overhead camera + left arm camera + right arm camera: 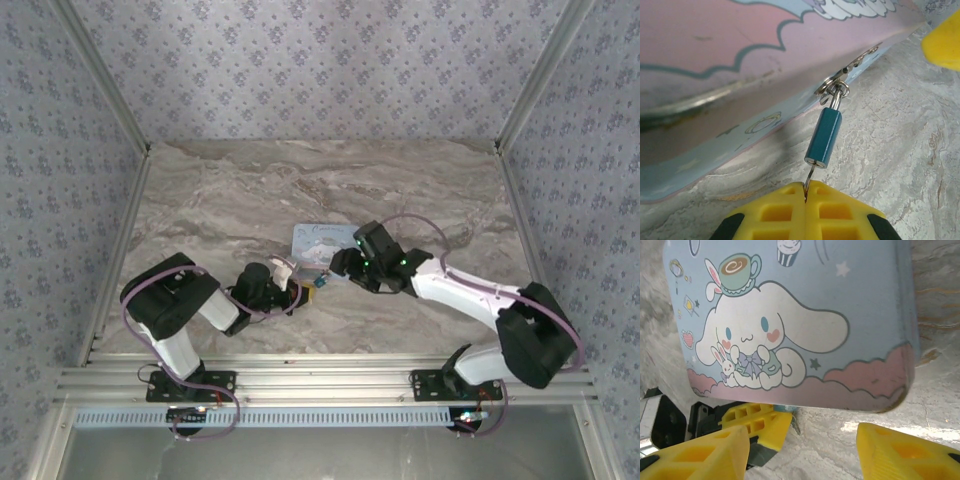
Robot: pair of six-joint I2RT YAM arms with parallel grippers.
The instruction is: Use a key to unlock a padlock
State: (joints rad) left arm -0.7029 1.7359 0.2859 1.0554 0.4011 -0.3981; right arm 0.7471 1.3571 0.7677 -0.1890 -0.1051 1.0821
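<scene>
Plainly, tin: pale blue, printed with a white cartoon animal, lay mid-bench.
Padlock: small and blue, hung tilted from the hasp on the tin's near side.
Left claw: pressed together, pinching the thin silvery key, whose tip sat in the padlock's lower end.
Right claw: spread, gripping nothing, just beside the tin's near edge, right of the padlock.

Teal-blue padlock; pale blue, pink-clouded tin; yellow fingers; grey-marbled table
</scene>
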